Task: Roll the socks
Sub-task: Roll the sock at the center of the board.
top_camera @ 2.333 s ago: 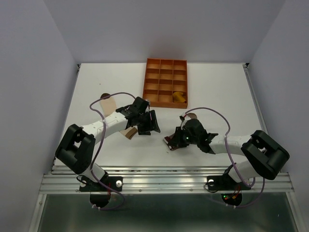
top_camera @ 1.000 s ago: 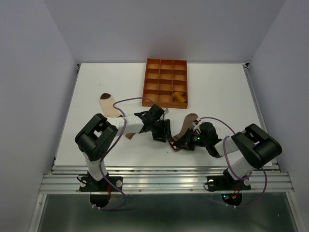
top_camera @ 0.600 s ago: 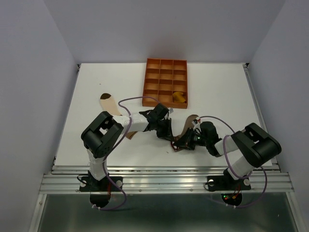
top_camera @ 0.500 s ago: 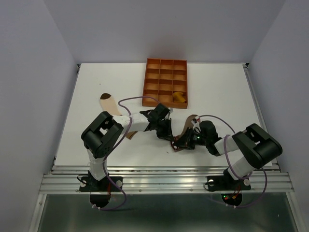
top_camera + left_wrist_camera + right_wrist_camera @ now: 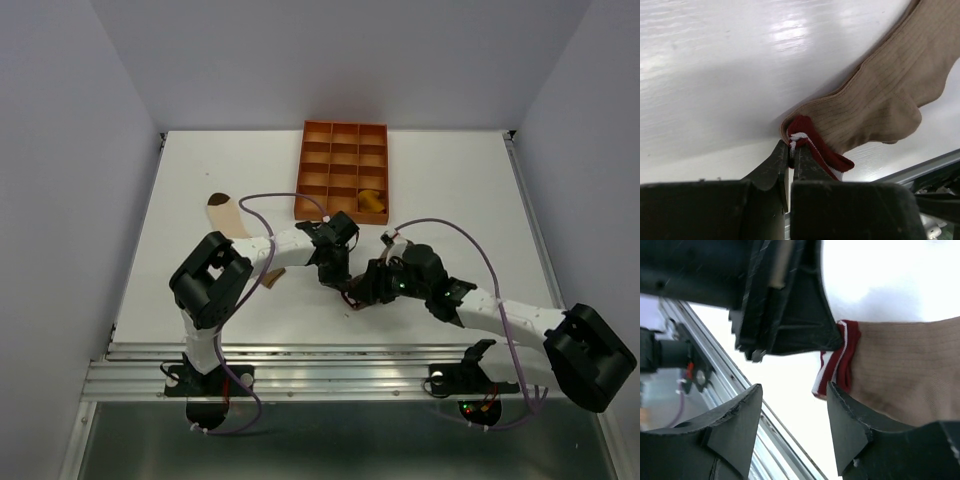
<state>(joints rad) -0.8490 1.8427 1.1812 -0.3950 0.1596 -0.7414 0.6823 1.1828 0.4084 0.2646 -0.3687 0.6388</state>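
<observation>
Taupe sock (image 5: 880,95) is lying flat on the white bench (image 5: 715,75), on the arm-base side of the orange tray (image 5: 303,170). Its red-and-white cuff (image 5: 820,152) is pinched tight in the closed left tool (image 5: 790,150). Right tool (image 5: 792,415) sits right at that cuff, fingers apart, gripping nothing. 1 mustard sock (image 5: 372,200) is in a right-side tray compartment, and 1 cream sock (image 5: 228,216) lies off to the tray's left.

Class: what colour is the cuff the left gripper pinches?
The cuff is red, striped white; clearest from the left wrist.
</observation>
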